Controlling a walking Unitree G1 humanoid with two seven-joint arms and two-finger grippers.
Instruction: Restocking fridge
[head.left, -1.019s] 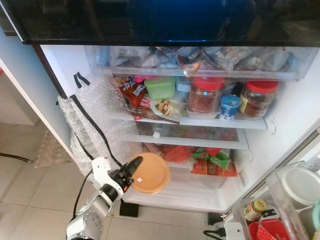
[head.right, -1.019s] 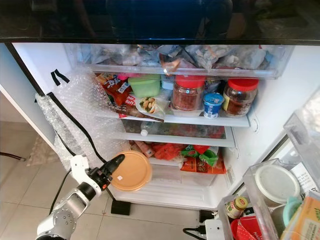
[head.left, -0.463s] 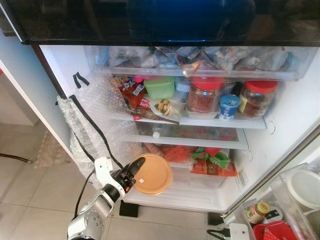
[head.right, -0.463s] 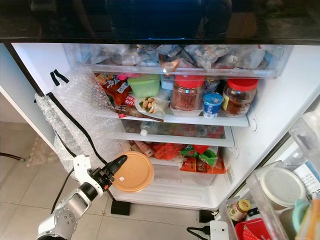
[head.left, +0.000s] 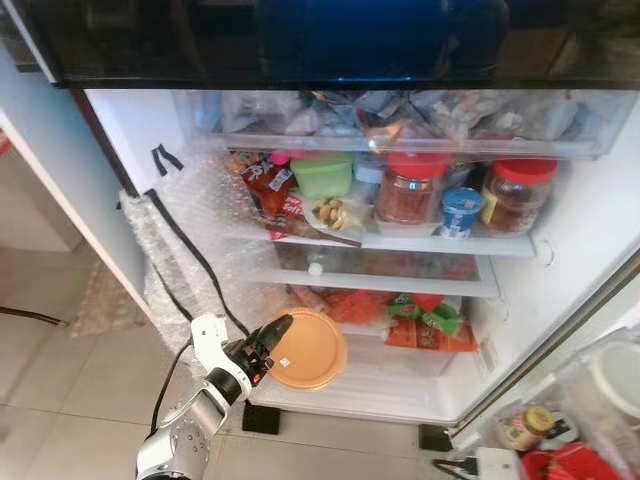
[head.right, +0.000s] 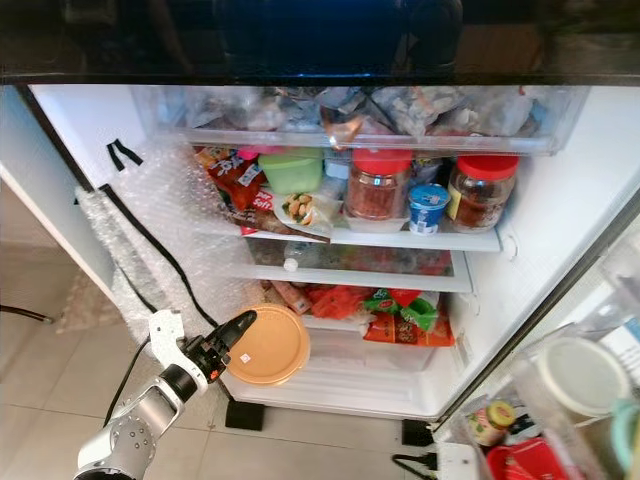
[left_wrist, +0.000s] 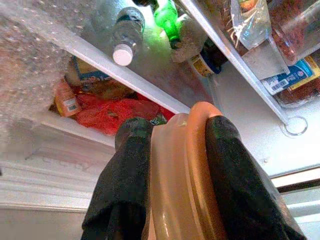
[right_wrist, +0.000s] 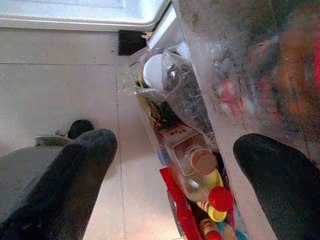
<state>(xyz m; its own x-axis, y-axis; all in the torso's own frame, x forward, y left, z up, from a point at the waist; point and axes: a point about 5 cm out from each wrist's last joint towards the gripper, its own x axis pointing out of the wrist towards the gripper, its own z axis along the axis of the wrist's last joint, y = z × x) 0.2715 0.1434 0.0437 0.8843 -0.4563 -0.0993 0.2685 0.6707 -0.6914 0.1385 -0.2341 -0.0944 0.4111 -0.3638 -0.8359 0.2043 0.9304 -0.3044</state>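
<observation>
Far left: bubble wrap (head.left: 185, 245) taped with black strips on the fridge (head.left: 130, 130) wall. Left gripper (head.left: 268, 345) low at the fridge's left front, fingers (left_wrist: 125, 185) pinching the orange lid (head.left: 305, 350) by its edge, disc held on edge in front of the bottom shelf (head.left: 390, 385). Likely step: carrying the lid in for placement. Next move probably needs a push inward and a tilt flat, clear of the red and green packets (head.left: 420, 325) behind. Middle: green tub (head.left: 320, 175), red-lidded jars (head.left: 410, 190) and a blue cup (head.left: 460, 212) on the upper shelf, all packed tight. Right: door bin (head.right: 560, 400) blurred and cut off, contents hard to read. Right gripper (right_wrist: 175, 170) with fingers spread wide, nothing between them, pointing down over bottles (right_wrist: 200, 170) in the bin. Whether a container sits under the lid: cannot tell. Top drawer contents murky.
</observation>
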